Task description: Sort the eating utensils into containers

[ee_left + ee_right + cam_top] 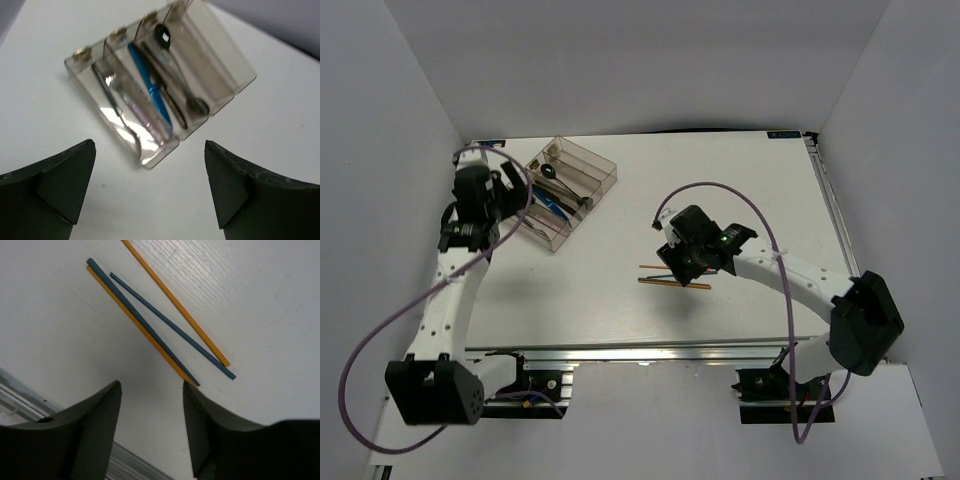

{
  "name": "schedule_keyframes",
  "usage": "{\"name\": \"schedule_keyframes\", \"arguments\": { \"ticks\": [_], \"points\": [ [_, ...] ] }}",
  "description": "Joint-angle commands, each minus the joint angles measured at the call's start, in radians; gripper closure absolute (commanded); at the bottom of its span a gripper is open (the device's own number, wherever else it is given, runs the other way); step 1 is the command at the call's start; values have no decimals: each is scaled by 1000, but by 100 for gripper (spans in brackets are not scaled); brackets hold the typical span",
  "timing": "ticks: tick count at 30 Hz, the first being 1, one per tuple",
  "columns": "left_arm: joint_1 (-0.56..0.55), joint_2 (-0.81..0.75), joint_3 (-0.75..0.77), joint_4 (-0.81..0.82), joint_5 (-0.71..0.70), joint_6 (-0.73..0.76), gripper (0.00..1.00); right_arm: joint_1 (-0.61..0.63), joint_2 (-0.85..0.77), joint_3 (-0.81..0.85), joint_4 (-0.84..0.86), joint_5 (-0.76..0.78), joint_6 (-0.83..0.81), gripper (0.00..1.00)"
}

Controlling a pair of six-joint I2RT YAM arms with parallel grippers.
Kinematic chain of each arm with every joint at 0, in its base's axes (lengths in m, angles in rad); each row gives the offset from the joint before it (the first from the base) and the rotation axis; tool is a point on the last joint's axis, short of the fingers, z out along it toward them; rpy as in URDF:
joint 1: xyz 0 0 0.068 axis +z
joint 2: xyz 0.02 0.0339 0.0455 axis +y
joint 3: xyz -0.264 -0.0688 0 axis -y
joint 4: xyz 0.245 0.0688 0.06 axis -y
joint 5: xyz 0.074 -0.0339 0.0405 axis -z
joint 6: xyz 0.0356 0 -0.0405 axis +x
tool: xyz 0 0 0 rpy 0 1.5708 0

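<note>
The clear organizer tray (605, 172) sits at the table's back left and holds several utensils. In the left wrist view the tray (235, 70) shows a blue utensil (150, 82), a black spoon (163, 35) and pale cutlery in its compartments. My left gripper (150, 187) is open and empty, hovering just short of the tray's near end. Two orange chopsticks (172, 300) and two dark blue chopsticks (170, 325) lie loose on the table. My right gripper (151, 390) is open and empty just above their near ends. They also show in the top view (655, 282).
The table's near metal rail (640, 352) runs close below the chopsticks. White walls enclose the table at the left, back and right. A purple cable loops over each arm.
</note>
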Motion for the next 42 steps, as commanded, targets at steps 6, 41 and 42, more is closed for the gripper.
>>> {"name": "schedule_keyframes", "arguments": {
  "ticks": [6,41,42],
  "points": [
    [0,-213,-397,49,-1,58,2,-62,165,-4,22,-37,-76,61],
    [-6,-144,-394,53,70,58,2,-61,301,-59,125,-46,-100,67],
    [-6,-144,-392,53,70,58,2,-62,301,-59,125,-49,-100,67]
  ]
}}
